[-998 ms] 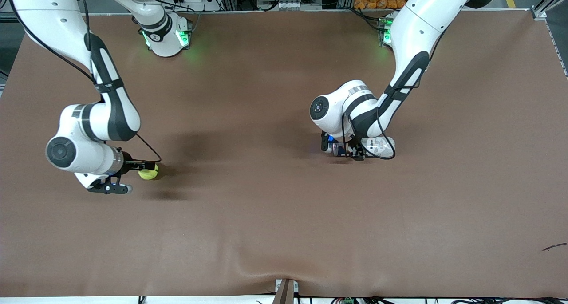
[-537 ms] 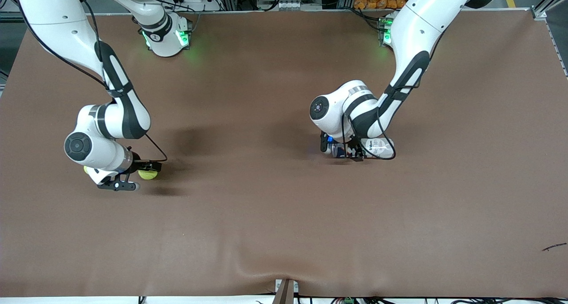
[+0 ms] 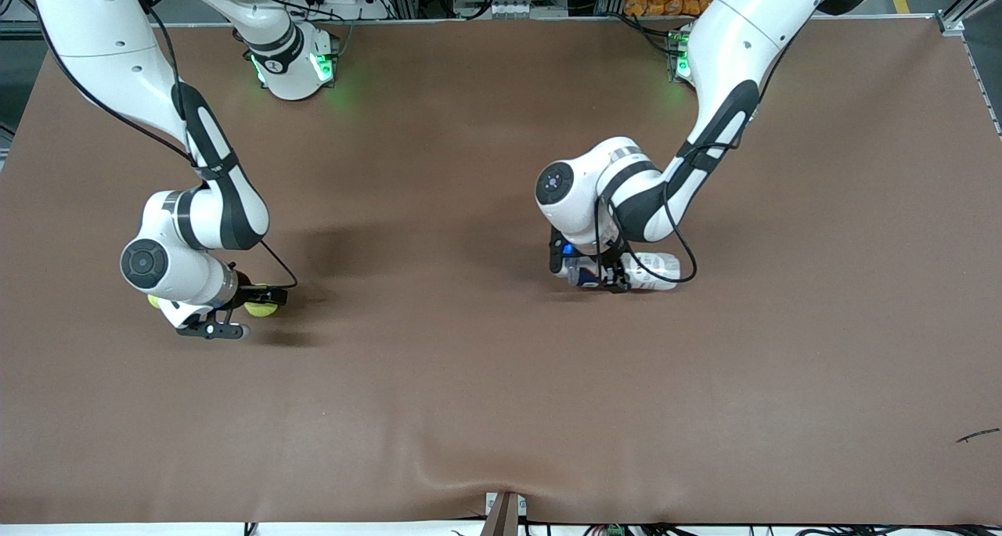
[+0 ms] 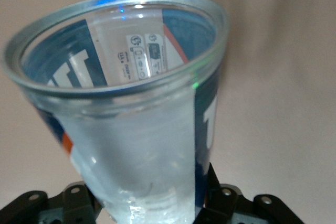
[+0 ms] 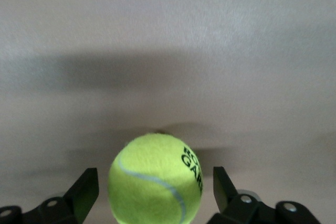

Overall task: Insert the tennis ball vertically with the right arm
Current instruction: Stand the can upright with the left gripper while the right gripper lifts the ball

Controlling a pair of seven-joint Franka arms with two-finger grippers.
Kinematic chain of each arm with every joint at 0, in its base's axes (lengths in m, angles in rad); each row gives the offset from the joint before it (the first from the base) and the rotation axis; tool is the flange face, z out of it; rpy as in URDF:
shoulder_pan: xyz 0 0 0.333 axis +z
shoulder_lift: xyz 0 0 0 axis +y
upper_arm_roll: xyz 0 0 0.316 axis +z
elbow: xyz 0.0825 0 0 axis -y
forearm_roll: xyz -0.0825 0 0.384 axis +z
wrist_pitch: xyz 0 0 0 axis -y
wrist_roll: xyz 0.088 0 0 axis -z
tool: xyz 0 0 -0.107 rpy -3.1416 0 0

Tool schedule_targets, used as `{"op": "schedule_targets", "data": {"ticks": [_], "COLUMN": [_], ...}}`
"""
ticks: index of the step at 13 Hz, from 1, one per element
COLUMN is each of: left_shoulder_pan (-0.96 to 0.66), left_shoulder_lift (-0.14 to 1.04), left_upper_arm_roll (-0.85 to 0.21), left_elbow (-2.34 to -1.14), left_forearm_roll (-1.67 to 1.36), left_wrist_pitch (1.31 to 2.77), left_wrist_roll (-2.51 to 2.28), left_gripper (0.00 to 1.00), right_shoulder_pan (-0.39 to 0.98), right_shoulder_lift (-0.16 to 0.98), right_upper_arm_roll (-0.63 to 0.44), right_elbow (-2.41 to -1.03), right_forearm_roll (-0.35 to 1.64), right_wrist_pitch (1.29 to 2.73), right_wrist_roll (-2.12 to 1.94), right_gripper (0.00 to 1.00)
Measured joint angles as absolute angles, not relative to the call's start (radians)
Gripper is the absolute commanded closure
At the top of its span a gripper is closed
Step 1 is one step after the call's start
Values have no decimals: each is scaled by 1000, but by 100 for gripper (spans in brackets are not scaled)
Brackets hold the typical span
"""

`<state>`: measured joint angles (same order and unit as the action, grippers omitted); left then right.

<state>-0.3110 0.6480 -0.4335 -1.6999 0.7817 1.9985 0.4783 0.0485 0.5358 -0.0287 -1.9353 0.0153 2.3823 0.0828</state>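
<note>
We see a wide brown table cover (image 3: 501, 379) with little on it: a small dark scrap (image 3: 977, 436) lies near the corner at the left arm's end, close to the front camera, well apart from everything else. A second yellow-green ball (image 3: 153, 301) peeks out from under the right arm's wrist, mostly hidden by it.

The only container is a clear plastic can (image 3: 654, 271) with a blue, white and orange label. In the front view it lies sideways, low over the table at the middle. In the left wrist view (image 4: 126, 124) we look into its open mouth and see nothing inside but the back of the label. The left gripper (image 3: 601, 273) is clenched around the can at its middle, a dark finger on each side.

The tennis ball (image 3: 261, 309) sits toward the right arm's end of the table. It is yellow-green and fuzzy, with a pale curved seam and black lettering. The right gripper (image 3: 243, 314) is down at the ball; in the right wrist view the ball (image 5: 156, 179) lies between the two spread fingers (image 5: 84, 192), with a gap showing on either side, so the grip is loose and not yet closed on it.
</note>
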Motion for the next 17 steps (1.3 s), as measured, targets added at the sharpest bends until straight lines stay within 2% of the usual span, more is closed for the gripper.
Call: {"op": "schedule_targets", "data": {"ticks": [1, 4, 9, 13, 17], "left_shoulder_pan": [-324, -337, -336, -326, -320], "left_shoulder_lift": [648, 648, 657, 700, 712], "left_upper_arm_roll": [-434, -435, -432, -424, -424], "left_elbow": [-1666, -1592, -1558, -1477, -1464], "left_forearm_roll": [781, 773, 755, 748, 713], "left_wrist_pitch": [2025, 2139, 2387, 2571, 2721], "left_wrist_roll": [456, 362, 137, -21, -222], "left_gripper": [28, 28, 28, 28, 28], "right_shoulder_pan": [47, 34, 29, 29, 27], "right_shoulder_lift": [537, 543, 545, 545, 545], "right_upper_arm_roll": [-29, -29, -29, -29, -30], "right_elbow": [-1927, -1916, -1911, -1886, -1803], "right_forearm_roll": [15, 17, 17, 17, 17], "right_wrist_pitch": [2381, 2373, 2356, 2305, 2214], "right_wrist_roll": [83, 83, 83, 83, 83], "right_gripper": [60, 61, 61, 66, 71]}}
